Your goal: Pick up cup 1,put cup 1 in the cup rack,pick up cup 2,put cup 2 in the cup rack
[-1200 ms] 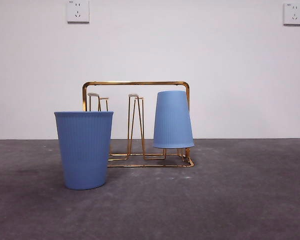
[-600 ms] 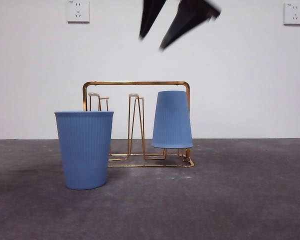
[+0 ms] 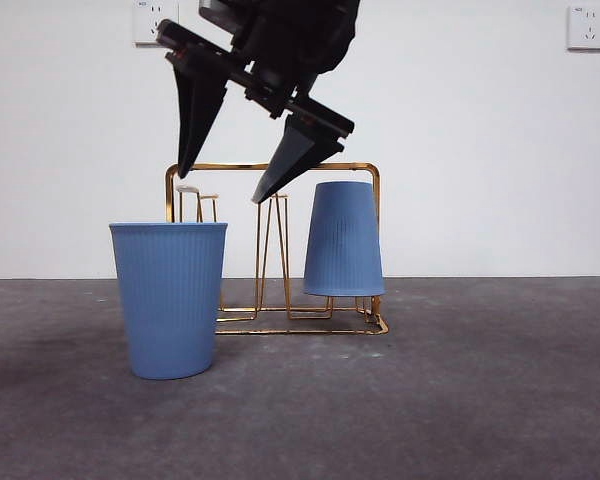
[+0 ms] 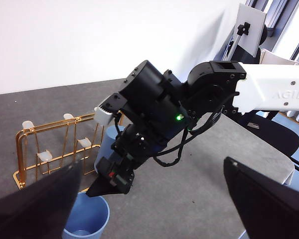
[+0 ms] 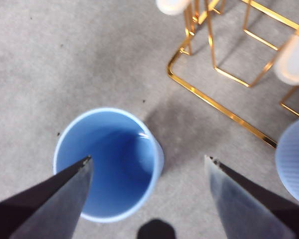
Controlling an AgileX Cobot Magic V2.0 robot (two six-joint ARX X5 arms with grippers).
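Cup 2 [image 3: 169,298] stands upright on the table at the left, just in front of the rack's [image 3: 272,168] left end, mouth up. The right wrist view looks straight into it, and nothing shows inside. Above it hangs the right gripper [image 3: 220,188], jaws spread wide and holding nothing; one tip is over the cup's mouth, the other towards the rack's middle pegs. To the right, cup 1 [image 3: 345,240] sits upside down on a peg at the rack's right end, so that half of the task looks done. The left gripper [image 4: 149,209] waits well off, its jaws also apart and empty.

The likely trouble is the approach. If the gripper comes down with one jaw catching the rim rather than clearing it, the light cup could tip or skid. The other jaw points close to the pegs and could snag the wire, shifting the rack and unsettling cup 1.
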